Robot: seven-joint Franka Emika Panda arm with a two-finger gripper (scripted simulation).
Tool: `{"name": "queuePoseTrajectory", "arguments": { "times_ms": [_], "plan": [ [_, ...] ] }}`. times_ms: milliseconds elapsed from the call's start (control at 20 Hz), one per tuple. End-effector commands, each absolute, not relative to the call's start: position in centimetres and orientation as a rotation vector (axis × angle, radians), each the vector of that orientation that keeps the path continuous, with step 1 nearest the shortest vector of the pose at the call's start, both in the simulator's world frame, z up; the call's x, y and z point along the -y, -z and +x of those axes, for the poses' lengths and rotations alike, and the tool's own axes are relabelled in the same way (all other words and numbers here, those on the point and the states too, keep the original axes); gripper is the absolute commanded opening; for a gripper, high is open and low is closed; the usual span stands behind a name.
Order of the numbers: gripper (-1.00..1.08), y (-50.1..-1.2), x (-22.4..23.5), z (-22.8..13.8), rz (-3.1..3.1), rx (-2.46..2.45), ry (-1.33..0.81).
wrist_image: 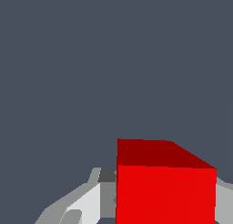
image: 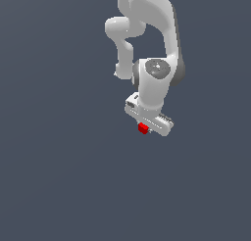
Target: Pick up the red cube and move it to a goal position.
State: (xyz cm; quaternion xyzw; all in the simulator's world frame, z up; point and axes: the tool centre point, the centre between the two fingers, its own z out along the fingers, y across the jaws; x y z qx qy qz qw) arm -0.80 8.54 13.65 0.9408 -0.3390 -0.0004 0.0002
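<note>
The red cube (image: 143,129) shows as a tiny bright-red block right under the white hand of the arm, in the middle of the exterior view. My gripper (image: 145,127) sits over it, with the fingers mostly hidden by the hand. The wrist view is close on the red cube (wrist_image: 166,186), which fills the space between the two grey-white fingers (wrist_image: 86,202). Both fingers lie against its sides, so the gripper is shut on the cube. No goal marker shows in either view.
The white arm (image: 154,44) reaches in from the top of the exterior view. Around it there is only a plain dark grey-blue surface (image: 59,176), with no other objects or edges in sight.
</note>
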Motion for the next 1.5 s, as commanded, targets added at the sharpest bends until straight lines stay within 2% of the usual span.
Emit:
{"name": "queuePoseTrajectory", "arguments": {
  "times_ms": [0, 750, 1100, 1450],
  "plan": [
    [-1.00, -16.6, -8.3, -0.5, 2.955, 1.065, 0.000],
    [-1.00, -32.0, -7.2, 1.7, 2.955, 1.066, 0.000],
    [-1.00, -35.7, -7.0, 2.4, 2.955, 1.065, 0.000],
    [-1.00, -36.8, -6.9, 2.7, 2.956, 1.064, 0.000]
  ]
}}
